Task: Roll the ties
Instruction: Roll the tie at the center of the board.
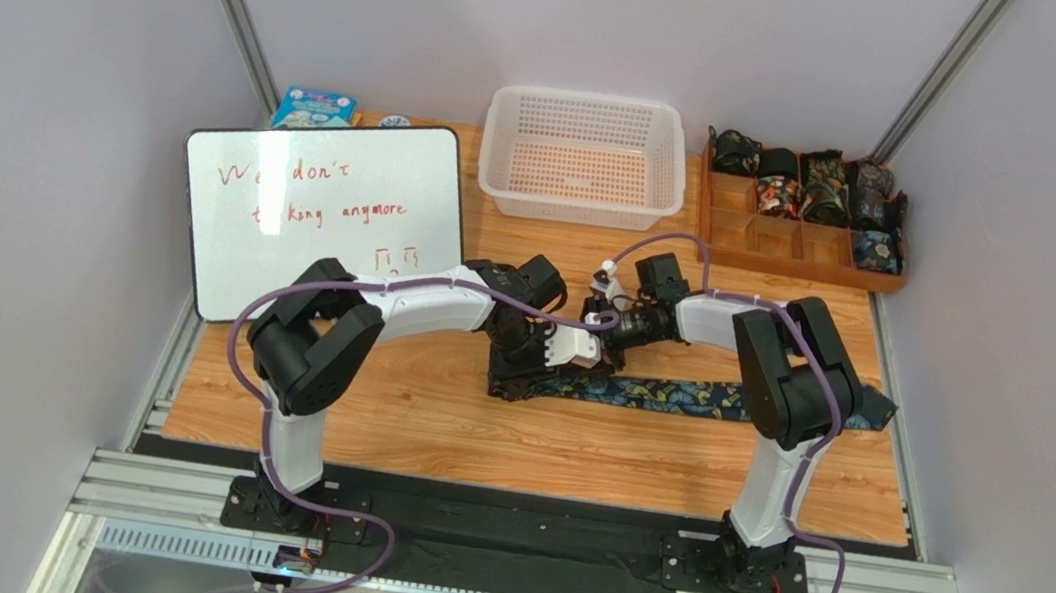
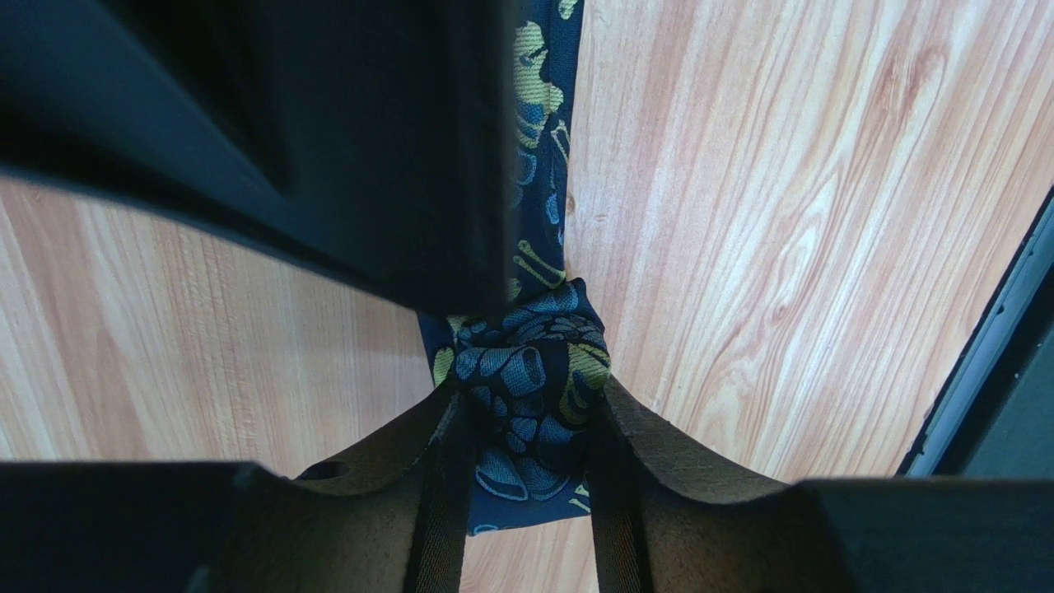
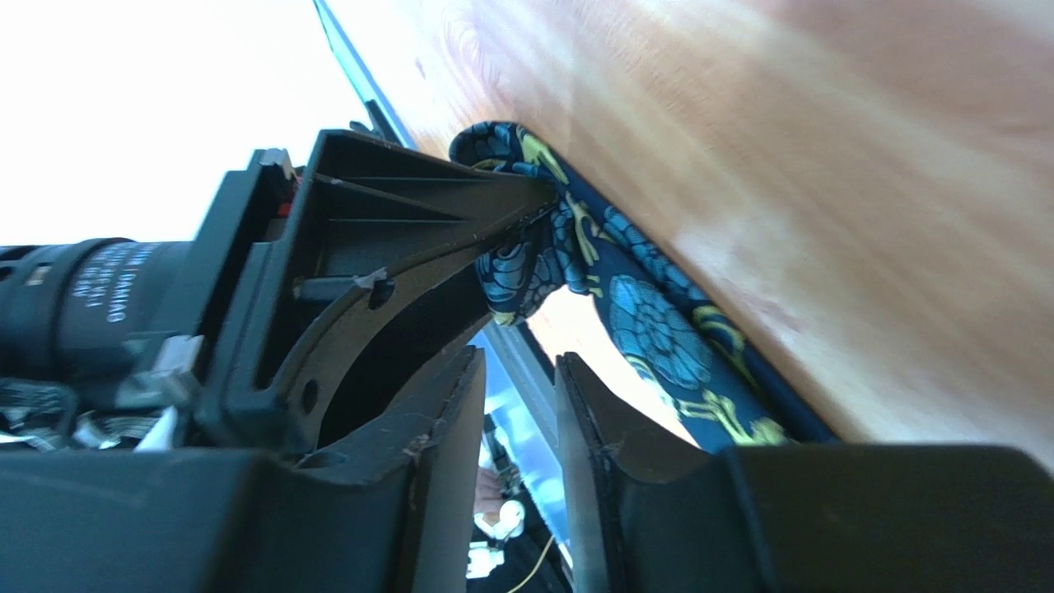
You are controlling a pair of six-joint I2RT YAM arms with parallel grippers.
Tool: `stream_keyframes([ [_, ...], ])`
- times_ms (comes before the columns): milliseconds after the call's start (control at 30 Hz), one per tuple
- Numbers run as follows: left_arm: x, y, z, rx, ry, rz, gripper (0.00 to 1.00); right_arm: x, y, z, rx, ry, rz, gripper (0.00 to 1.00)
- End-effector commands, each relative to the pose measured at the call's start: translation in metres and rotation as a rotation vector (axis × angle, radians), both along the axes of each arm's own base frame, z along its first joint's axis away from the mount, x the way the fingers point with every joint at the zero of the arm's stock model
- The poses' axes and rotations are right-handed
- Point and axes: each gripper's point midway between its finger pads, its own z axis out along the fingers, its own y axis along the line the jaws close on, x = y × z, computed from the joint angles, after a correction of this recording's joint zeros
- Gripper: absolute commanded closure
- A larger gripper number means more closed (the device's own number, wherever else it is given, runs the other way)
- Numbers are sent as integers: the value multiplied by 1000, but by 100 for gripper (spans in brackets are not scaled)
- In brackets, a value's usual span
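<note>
A black tie (image 1: 718, 400) with teal-blue and yellowish paisley lies flat along the wooden table, running right from the arms. Its left end is wound into a small roll (image 2: 535, 371). My left gripper (image 2: 532, 398) (image 1: 546, 360) is shut on that roll, one finger on each side of it. In the right wrist view the tie (image 3: 650, 328) runs past and away from my right gripper (image 3: 520, 361). That gripper (image 1: 606, 317) hovers just behind the roll, open by a narrow gap with nothing between its fingers.
A white perforated basket (image 1: 585, 157) stands at the back centre. At the back right, a wooden divider tray (image 1: 855, 269) holds several rolled ties (image 1: 805, 187). A whiteboard (image 1: 325, 211) leans at the left, with a blue box (image 1: 312, 107) behind it.
</note>
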Motion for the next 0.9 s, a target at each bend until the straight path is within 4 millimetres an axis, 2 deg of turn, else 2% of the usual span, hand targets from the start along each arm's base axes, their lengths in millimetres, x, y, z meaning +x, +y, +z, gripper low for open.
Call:
stream_keyframes([
  [0, -9, 0, -2, 5, 43, 31, 58, -8, 17, 6, 61, 4, 25, 65],
  [367, -12, 2, -1, 2, 46, 34, 57, -23, 38, 1, 73, -2, 62, 60],
  [600, -15, 4, -3, 5, 51, 32, 57, -19, 49, -9, 69, -21, 72, 62],
  [700, -15, 5, -3, 6, 53, 35, 57, -22, 48, -15, 54, -7, 73, 74],
  [733, -15, 5, -3, 8, 52, 36, 57, -22, 46, -18, 42, -4, 74, 83],
  [833, -13, 6, -1, 4, 36, 38, 53, -26, 35, -29, -7, 25, 84, 97],
  [867, -15, 8, -2, 6, 36, 35, 48, -22, 31, -32, -13, 4, 91, 99],
])
